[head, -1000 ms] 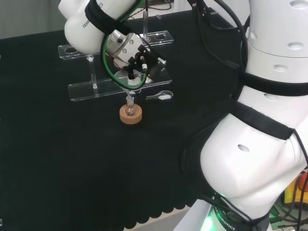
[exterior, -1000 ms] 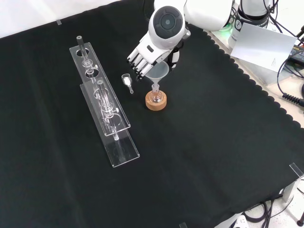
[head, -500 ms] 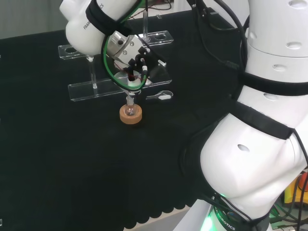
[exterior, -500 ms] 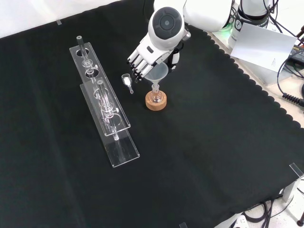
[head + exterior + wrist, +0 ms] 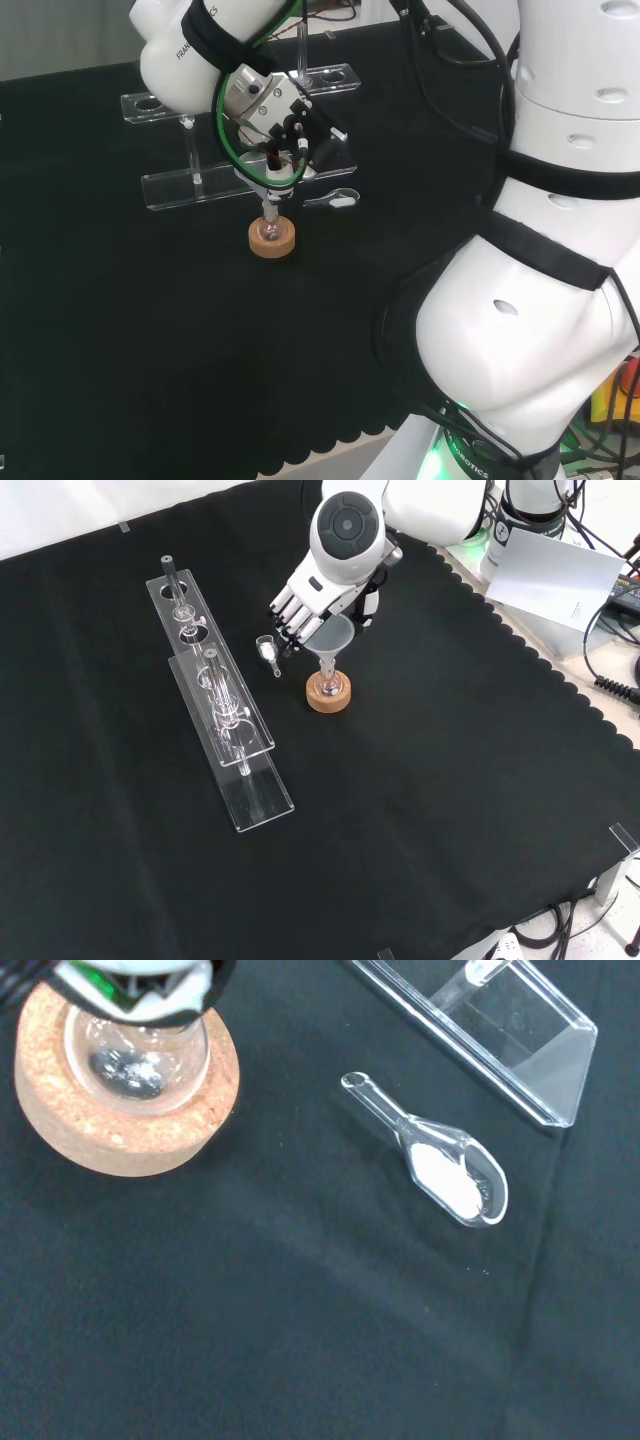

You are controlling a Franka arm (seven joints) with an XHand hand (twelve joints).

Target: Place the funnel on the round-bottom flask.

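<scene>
Black cloth carries a cork stand (image 5: 328, 693) near its far edge in the front view, the round-bottom flask (image 5: 135, 1055) seated in it; the funnel (image 5: 332, 637) is pinched by the hand (image 5: 305, 600), stem at the neck — a skewed release could tip it, or the flask

I see a bench under black cloth (image 5: 420, 800). A cork ring stand (image 5: 328, 694) rests on it. Left of that stand in the front view lie a clear scoop (image 5: 268, 652) and clear racks (image 5: 222, 712).

clear test-tube rack (image 5: 222, 705), small clear scoop (image 5: 440, 1165) holding white powder, black cloth (image 5: 430, 810)
</scene>
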